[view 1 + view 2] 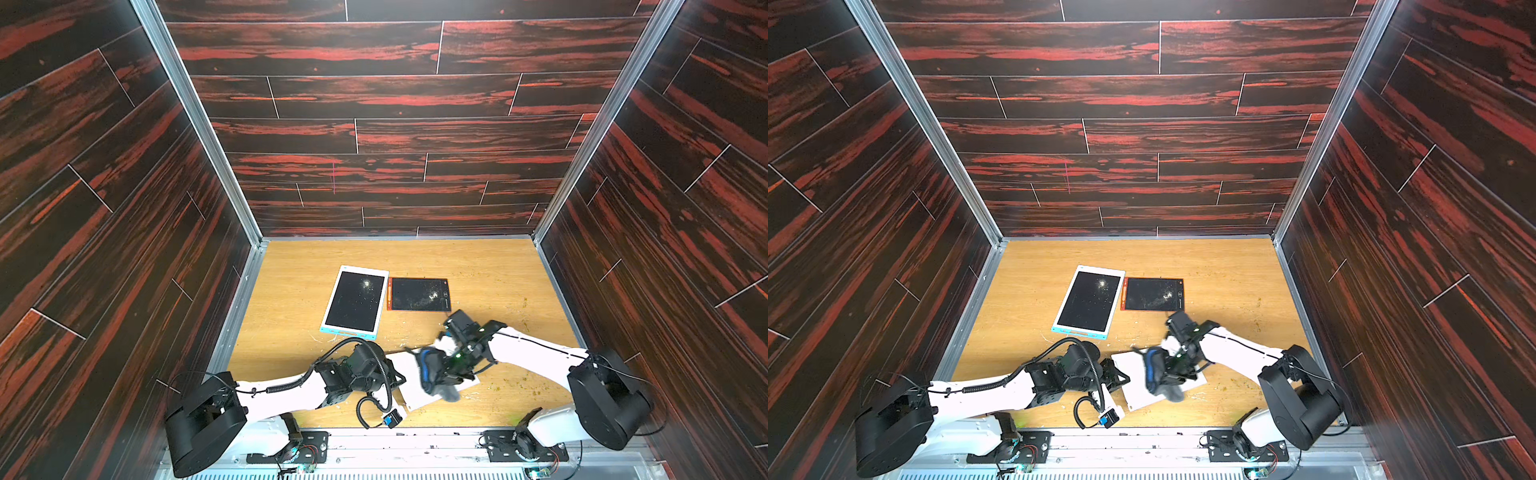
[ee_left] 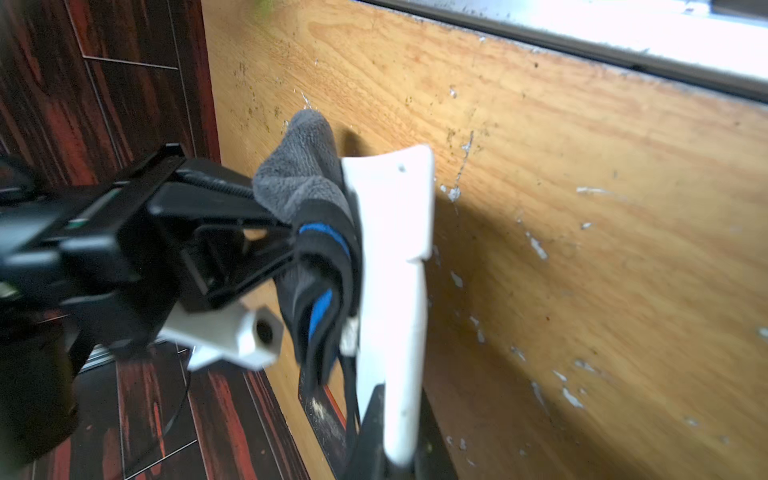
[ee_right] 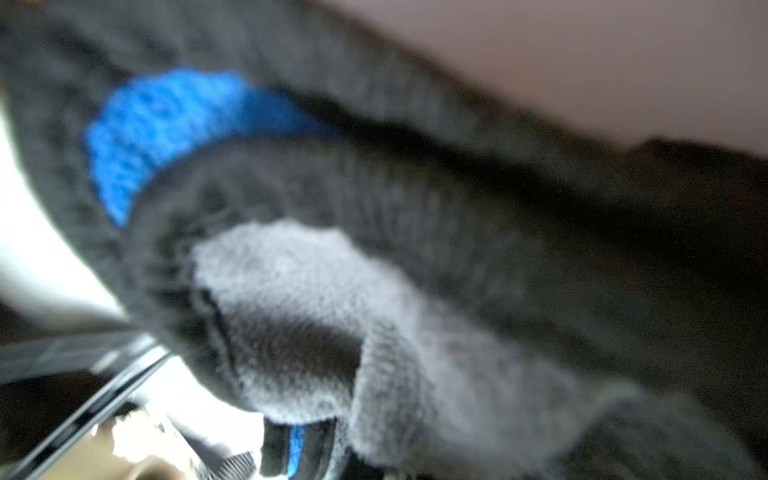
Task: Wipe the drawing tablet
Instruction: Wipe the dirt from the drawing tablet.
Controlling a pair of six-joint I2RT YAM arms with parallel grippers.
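A white drawing tablet (image 1: 415, 392) (image 1: 1136, 388) is held tilted above the front of the table, and my left gripper (image 1: 397, 376) (image 1: 1119, 376) is shut on its left edge. In the left wrist view the drawing tablet (image 2: 395, 257) shows edge-on, rising out of the left gripper (image 2: 390, 449). A grey cloth with a blue stripe (image 1: 432, 374) (image 1: 1156, 370) (image 2: 299, 174) is bunched against the tablet's face, with my right gripper (image 1: 448, 369) (image 1: 1174, 365) (image 2: 286, 245) shut on it. The cloth (image 3: 374, 291) fills the right wrist view and hides those jaws.
Two more tablets lie flat mid-table, both speckled with crumbs: a white one with a blue frame (image 1: 355, 301) (image 1: 1088, 301) and a smaller one with an orange frame (image 1: 419, 294) (image 1: 1152, 294). Crumbs dot the wooden table (image 1: 519, 386). Dark walls enclose three sides.
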